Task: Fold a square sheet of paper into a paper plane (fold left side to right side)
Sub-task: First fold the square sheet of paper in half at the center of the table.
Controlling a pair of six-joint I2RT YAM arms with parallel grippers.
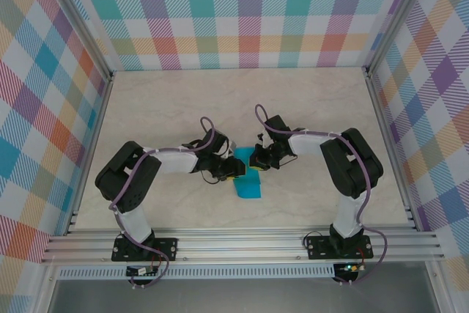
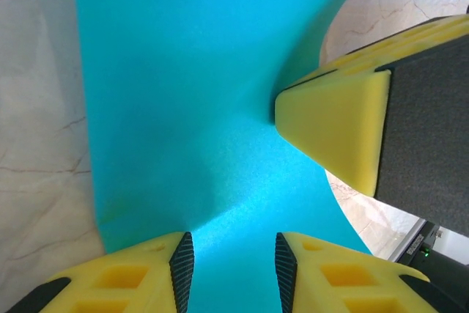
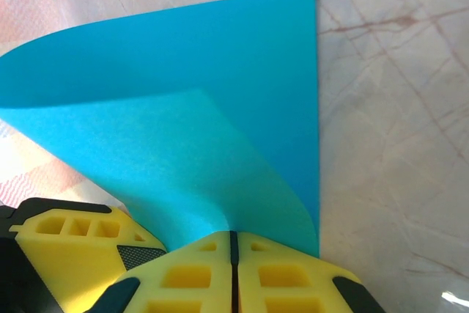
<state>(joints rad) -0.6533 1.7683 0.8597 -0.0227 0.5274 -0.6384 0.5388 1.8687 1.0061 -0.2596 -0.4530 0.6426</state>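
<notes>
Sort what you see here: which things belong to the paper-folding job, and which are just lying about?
Belongs to the job:
blue paper
right tool, shut on the paper's curled-over part
left tool, open over the sheet

Just surroundings:
table
checked walls
metal frame

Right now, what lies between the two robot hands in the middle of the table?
The blue paper sheet lies there, reaching from the left end effector to the right end effector, which pinches it shut. The top view shows this.
</notes>
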